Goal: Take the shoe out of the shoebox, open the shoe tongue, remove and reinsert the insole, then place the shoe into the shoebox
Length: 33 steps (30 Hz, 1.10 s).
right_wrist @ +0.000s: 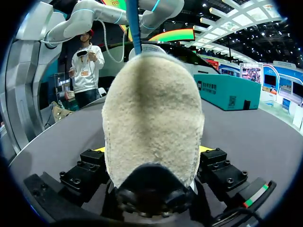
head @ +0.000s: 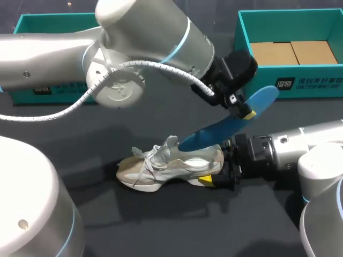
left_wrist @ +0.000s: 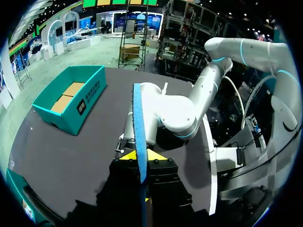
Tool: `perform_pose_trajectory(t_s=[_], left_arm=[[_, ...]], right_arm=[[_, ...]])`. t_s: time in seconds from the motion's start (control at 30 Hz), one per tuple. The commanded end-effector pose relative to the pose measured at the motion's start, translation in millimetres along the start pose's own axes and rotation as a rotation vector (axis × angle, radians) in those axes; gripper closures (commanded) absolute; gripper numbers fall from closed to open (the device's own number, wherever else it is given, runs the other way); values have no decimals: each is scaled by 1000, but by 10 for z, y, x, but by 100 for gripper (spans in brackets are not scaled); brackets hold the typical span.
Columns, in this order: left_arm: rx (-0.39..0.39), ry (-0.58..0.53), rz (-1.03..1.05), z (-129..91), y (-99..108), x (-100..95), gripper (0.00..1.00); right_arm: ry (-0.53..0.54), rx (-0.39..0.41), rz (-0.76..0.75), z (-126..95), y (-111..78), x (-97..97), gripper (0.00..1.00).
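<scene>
A beige and white sneaker (head: 166,166) lies on its sole on the dark table, toe towards my left. My right gripper (head: 217,167) is shut on its heel, one finger on each side. In the right wrist view the heel (right_wrist: 151,118) fills the gap between the fingers of that gripper (right_wrist: 151,151). My left gripper (head: 244,111) hangs above the heel, shut on a blue insole (head: 230,126). The insole slants down, its low end just over the shoe's opening. In the left wrist view the insole (left_wrist: 138,123) stands edge-on in the left gripper (left_wrist: 142,156).
A teal shoebox (head: 289,48) with a cardboard floor stands open at the back right, also seen in the left wrist view (left_wrist: 71,104). A second teal box (head: 48,59) stands at the back left, partly behind my left arm.
</scene>
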<state>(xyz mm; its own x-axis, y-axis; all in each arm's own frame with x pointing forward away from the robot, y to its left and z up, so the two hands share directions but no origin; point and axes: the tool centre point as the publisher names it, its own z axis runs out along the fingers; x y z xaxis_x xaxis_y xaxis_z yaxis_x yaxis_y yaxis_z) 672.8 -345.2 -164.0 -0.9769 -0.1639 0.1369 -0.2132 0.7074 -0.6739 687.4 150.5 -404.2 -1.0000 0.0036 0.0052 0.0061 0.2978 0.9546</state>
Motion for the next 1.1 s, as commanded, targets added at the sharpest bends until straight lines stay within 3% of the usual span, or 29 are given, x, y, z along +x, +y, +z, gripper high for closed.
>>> perform_pose_trajectory(t_s=[0.03, 0.07, 0.53, 0.7, 0.83, 1.1], left_arm=[[178, 43, -51, -343, -312, 107, 100], [235, 73, -51, -512, -429, 137, 100], [235, 73, -51, -512, -429, 137, 100], [471, 59, -76, -1032, -660, 142, 100], [586, 160, -73, -1539, -810, 90, 100], [586, 160, -73, -1539, -810, 90, 100]], right_arm=[[-2, 2, 0, 17, -10, 6, 100], [-2, 2, 0, 17, -10, 6, 100], [-2, 2, 0, 17, -10, 6, 100], [-2, 2, 0, 17, -10, 6, 100], [-2, 2, 0, 17, -10, 6, 100], [-2, 2, 0, 17, -10, 6, 100]])
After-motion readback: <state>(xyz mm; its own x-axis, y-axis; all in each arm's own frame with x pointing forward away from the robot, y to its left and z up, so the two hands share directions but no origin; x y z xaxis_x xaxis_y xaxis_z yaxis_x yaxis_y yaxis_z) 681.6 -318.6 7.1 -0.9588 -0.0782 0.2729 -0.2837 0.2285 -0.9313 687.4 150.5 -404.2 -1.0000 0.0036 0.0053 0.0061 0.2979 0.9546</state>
